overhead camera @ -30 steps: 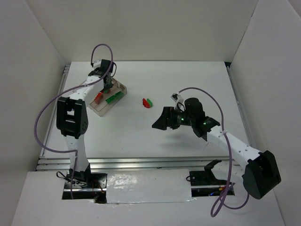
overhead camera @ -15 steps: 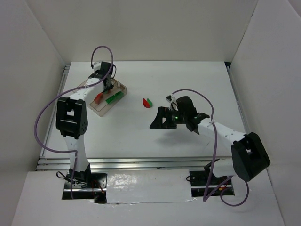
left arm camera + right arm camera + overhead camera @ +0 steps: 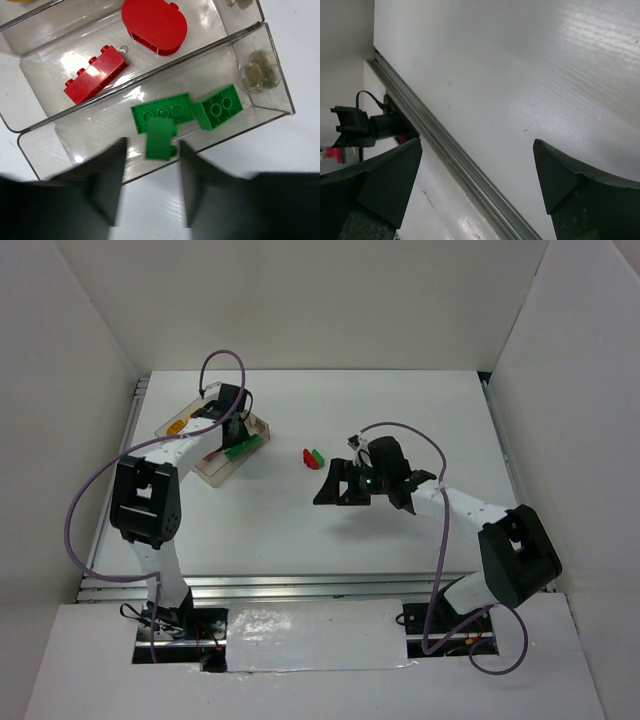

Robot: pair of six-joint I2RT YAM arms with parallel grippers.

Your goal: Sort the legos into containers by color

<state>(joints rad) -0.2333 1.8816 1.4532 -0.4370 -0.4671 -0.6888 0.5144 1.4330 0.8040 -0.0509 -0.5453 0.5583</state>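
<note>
Two legos lie outside the tray (image 3: 90, 135): a loose red brick (image 3: 309, 458) and a loose green brick (image 3: 318, 454). They touch each other on the table (image 3: 400, 410), well apart from the tray and near the right gripper (image 3: 337, 490). Tray contents by compartment are as follows. The middle one holds a red oval brick (image 3: 154, 22) and a long red brick (image 3: 95, 74). The one nearest the wrist camera holds a flat green brick (image 3: 162, 111) and a square green brick (image 3: 217, 106). The far one holds at least one orange piece (image 3: 178, 427); more cannot be made out. The left gripper (image 3: 152, 145) hangs over the green compartment, fingers half open and opening on either side of a small green brick (image 3: 161, 135) that leans on the flat one. Whether the pads actually bear on it cannot be told. The right gripper is spread wide with nothing between its fingers, and its wrist view shows bare table, the edge rail and black hardware beside it. Judgement: colours so far are kept separate and the task is mostly done. What is left is freeing the small green brick, then bringing in the loose pair, red to the middle compartment and green to the near one.
</note>
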